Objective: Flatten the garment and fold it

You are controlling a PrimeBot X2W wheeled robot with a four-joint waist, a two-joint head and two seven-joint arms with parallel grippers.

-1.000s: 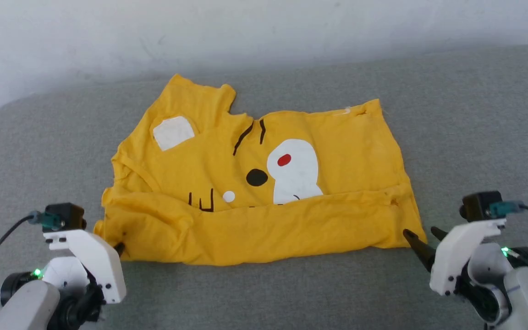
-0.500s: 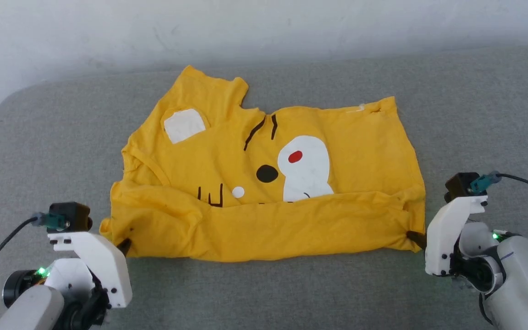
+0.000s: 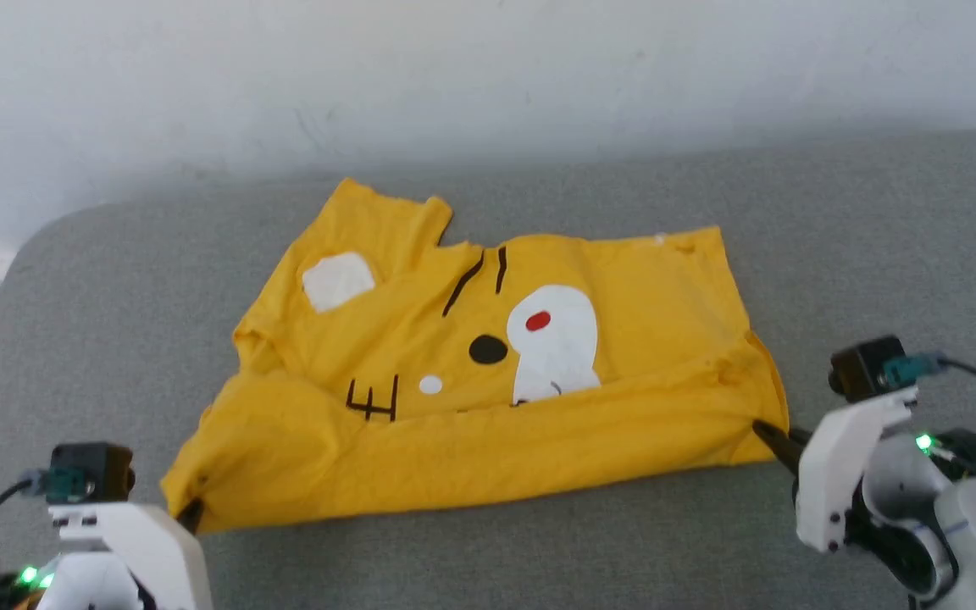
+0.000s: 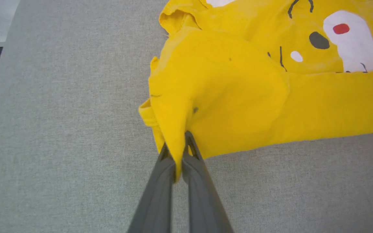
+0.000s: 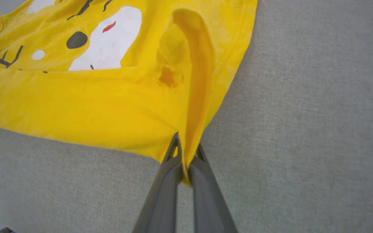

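The left gripper was closed on the near left corner of the garment. In the left wrist view, a pinch of yellow cloth was clamped between the two dark fingers, and the fabric was drawn up into a ridge above the tips. The right gripper was likewise closed on the near right corner. A fold of cloth was held between its fingers, and a raised loop of fabric ran away from them along the garment's right edge, with a small puckered spot beside it. In the head view, the two grippers were seen at the lower left and lower right, with the near edge of the garment spanned between them. A plain yellow band of cloth was folded over the near part of the garment and covered the lower edge of the printed face. Above the band, a white muzzle with a red dot, a black oval, a small white dot and black stripes were exposed, and a white patch was visible towards the far left, near a short sleeve. The garment lay print side up near the middle of a grey padded surface. A white wall stood beyond the far edge of that surface.
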